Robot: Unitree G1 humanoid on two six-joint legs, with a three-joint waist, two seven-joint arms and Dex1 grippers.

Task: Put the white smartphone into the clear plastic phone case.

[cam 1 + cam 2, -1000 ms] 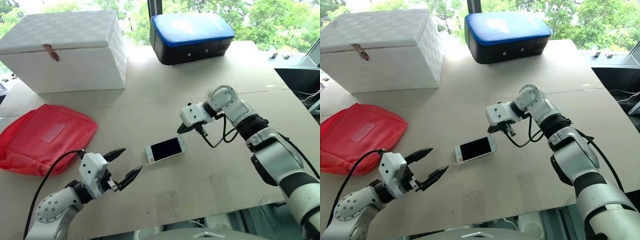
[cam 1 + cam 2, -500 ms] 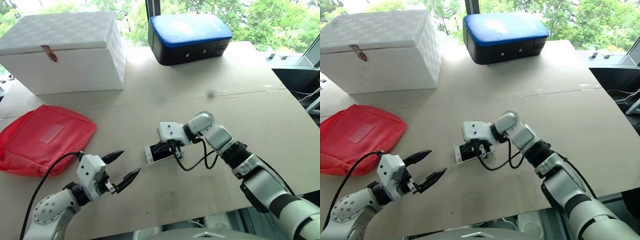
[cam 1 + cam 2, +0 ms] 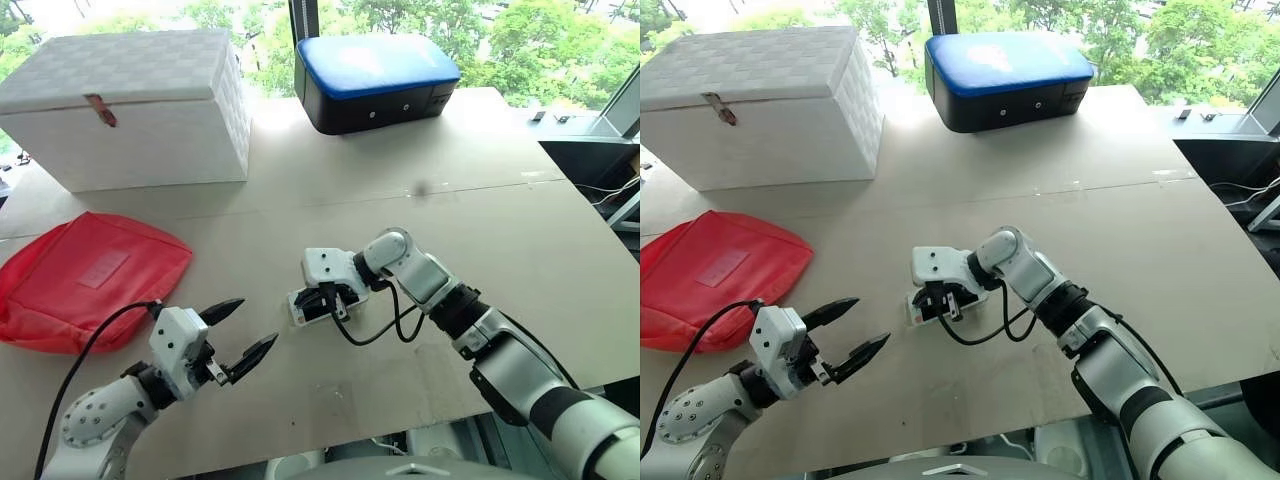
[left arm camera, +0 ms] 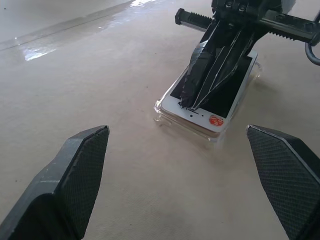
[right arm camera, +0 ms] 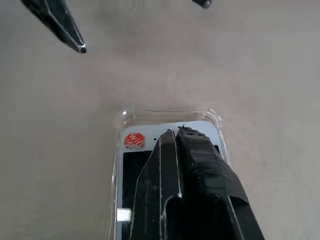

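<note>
**Right gripper down on the phone, left gripper waiting wide**

Since a second ago my right arm has swung down and to the left, from above the desk on the phone's right to rest its closed fingertips on the phone's screen; my left arm has held its place.

On the far left of the desk [image 3: 480, 200] stands a white woven box [image 3: 130, 105] with its lid shut, and nearer than it lies a red pouch [image 3: 85, 280], flat on the surface. At the near left, my left gripper [image 3: 240, 335] hovers low over the desk with its two black fingers spread wide and nothing between them, pointing right toward the phone and still well short of it.

Around the middle of the desk lies the white smartphone [image 4: 202, 112], screen up, with an orange round sticker [image 4: 216, 120] at its earpiece end. It sits within the clear plastic phone case [image 5: 125, 118], whose transparent rim shows all round that end; I cannot tell whether the phone is pressed fully home. The end with the sticker faces my left gripper.

My right gripper [image 5: 175, 134] comes in from the right with its fingers pinched together, holding nothing, their tips touching the phone's face just beside the sticker. A black cable [image 3: 375, 325] loops from its wrist.

At the far edge, right of the white box, stands a dark case with a blue top [image 3: 375, 70].
</note>
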